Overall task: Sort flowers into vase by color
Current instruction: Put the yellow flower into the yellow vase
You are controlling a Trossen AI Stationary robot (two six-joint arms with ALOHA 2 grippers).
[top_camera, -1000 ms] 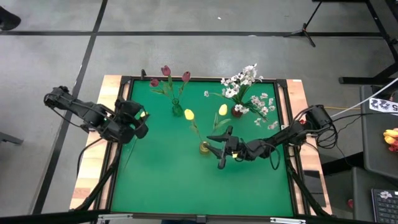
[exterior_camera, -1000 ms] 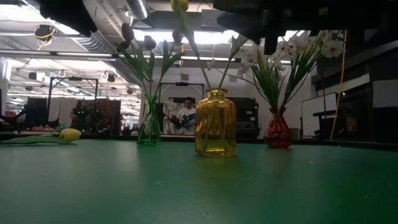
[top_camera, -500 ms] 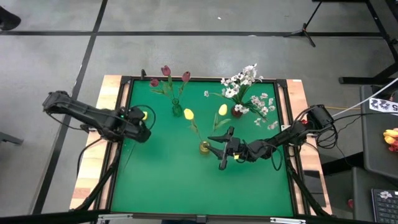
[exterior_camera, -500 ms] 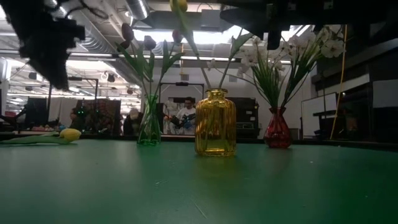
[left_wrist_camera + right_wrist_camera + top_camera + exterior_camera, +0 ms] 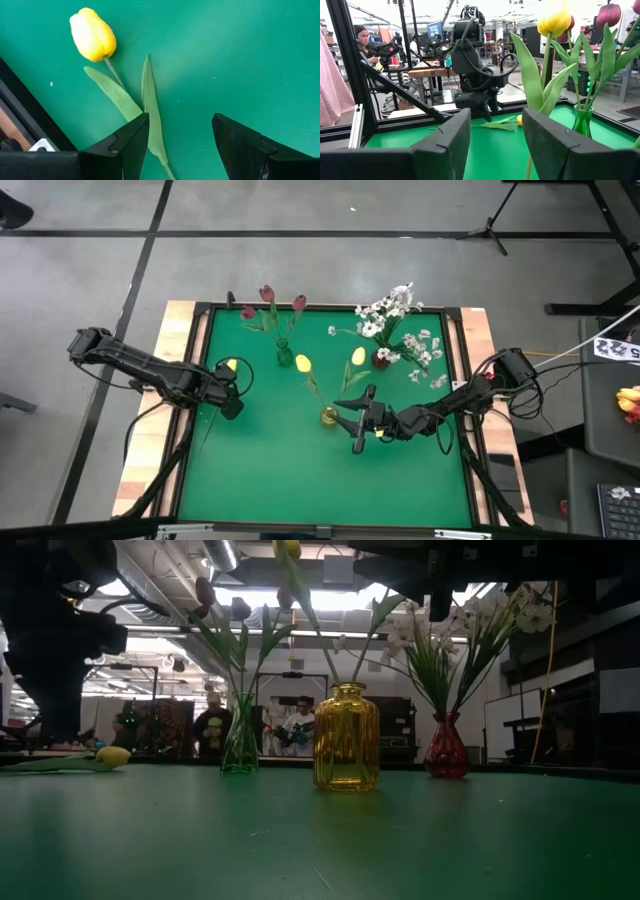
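Note:
One yellow tulip [image 5: 231,365] lies flat on the green mat near the table's left edge; its blossom [image 5: 92,35], stem and leaves fill the left wrist view. My left gripper [image 5: 231,400] hangs open just above its stem and leaves [image 5: 150,105], fingers pointing down, touching nothing that I can see. My right gripper [image 5: 348,423] is open and level, right beside the yellow vase [image 5: 328,417], which holds two yellow tulips [image 5: 303,364]. Maroon tulips [image 5: 267,294] stand in the green vase [image 5: 240,735]. White sprays [image 5: 392,310] stand in the red vase [image 5: 446,750].
The three vases stand in a triangle, the yellow one around the mat's middle and the other two farther back, with leaves and blossoms spreading above them. A black frame [image 5: 190,410] rims the mat close beside the lying tulip. The mat's near half [image 5: 300,480] is bare. People stand in the room beyond the table.
My left gripper has come down from high above the table and shifted a little toward the near edge, ending low over the lying tulip's stem. It has stayed open. The tulip and my right arm have kept still.

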